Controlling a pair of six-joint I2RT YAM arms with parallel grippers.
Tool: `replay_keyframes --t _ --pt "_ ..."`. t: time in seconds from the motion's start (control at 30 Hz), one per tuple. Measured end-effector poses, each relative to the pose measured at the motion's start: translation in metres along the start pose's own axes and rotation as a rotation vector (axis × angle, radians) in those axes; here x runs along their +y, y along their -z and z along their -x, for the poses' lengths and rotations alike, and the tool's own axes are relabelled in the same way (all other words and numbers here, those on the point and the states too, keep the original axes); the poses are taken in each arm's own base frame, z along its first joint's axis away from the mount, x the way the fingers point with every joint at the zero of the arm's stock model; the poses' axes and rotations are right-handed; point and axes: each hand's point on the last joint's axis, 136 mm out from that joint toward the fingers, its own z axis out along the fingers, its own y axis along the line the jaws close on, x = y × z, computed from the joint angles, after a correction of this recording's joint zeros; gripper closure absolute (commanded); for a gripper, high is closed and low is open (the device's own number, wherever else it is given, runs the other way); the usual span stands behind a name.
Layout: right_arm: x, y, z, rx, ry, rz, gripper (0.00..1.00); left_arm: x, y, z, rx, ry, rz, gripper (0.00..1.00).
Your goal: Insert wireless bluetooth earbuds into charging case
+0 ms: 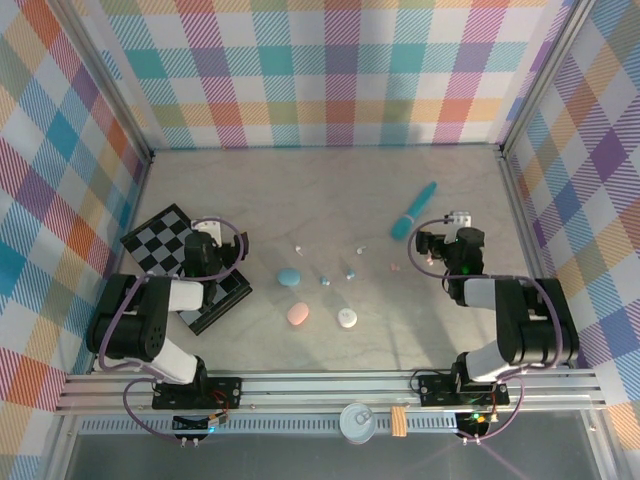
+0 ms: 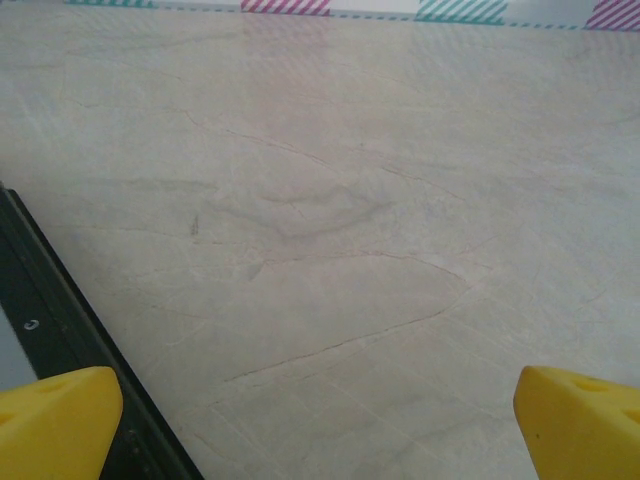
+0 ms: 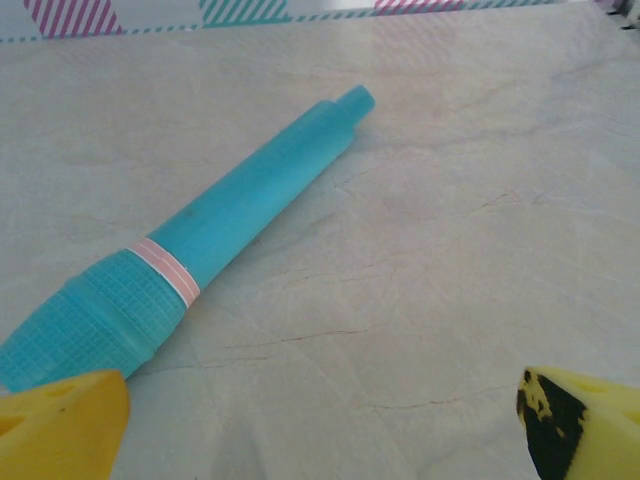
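Earbuds (image 1: pixel 325 281) are lying loose on the counter (image 1: pixel 300 190), and from above we are seeing them scattered in the middle stretch between the two arms. The leftmost bud (image 1: pixel 298 248) is sitting just beyond the blue case (image 1: pixel 289 277). A pinkish bud (image 1: pixel 394 268) is lying farthest right, nearest the right arm (image 1: pixel 510 310). The pink case (image 1: pixel 299 314) and the white case (image 1: pixel 347 318) are resting nearer to us than the buds, side by side but apart.

We are finding the left jaws standing wide open, with nothing held: in the left wrist view the yellow tips are showing at the two lower corners with bare counter between them. The dark edge of the checkered board (image 1: pixel 165 235) is running beside the left tip. The left arm (image 1: pixel 150 320) is reaching over that board, and the buds are lying well to its right, apart from its jaws.

The right jaws are also standing wide open and gripping nothing. In the right wrist view a teal stick (image 3: pixel 200 240) is lying ahead and to the left, its thick ribbed end close by the left tip; we cannot tell whether they are touching. One pinkish bud is lying just on the near side of these jaws and the others to their left, none between them.
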Motion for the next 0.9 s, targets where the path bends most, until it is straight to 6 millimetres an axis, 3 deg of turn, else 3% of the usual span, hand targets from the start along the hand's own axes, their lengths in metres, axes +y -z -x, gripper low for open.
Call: replay_keyframes --t 0.13,0.27,0.37,0.5,0.63,0.77,0.9 --pt "0.004 0.021 0.038 -0.068 -0.02 0.002 0.01 -0.006 0.021 0.037 -0.093 -0.006 0.001 0.0" --pt "0.016 0.044 0.072 -0.101 -0.078 0.048 0.01 -0.031 0.046 0.063 -0.144 -0.031 -0.047 0.0" --pt "0.033 0.059 0.088 -0.09 -0.126 0.116 0.01 -0.058 0.059 0.076 -0.144 -0.053 -0.109 0.0" --pt "0.071 0.077 0.092 -0.01 -0.171 0.248 0.01 -0.095 0.076 0.087 -0.124 -0.073 -0.205 0.0" --pt "0.126 0.098 0.07 0.141 -0.153 0.401 0.01 -0.12 0.093 0.081 -0.059 -0.041 -0.295 0.0" --pt "0.185 0.13 0.029 0.341 -0.078 0.532 0.01 -0.123 0.106 0.073 0.019 0.031 -0.33 0.0" --pt "0.215 0.159 -0.019 0.52 -0.001 0.572 0.01 -0.119 0.114 0.065 0.075 0.086 -0.326 0.0"
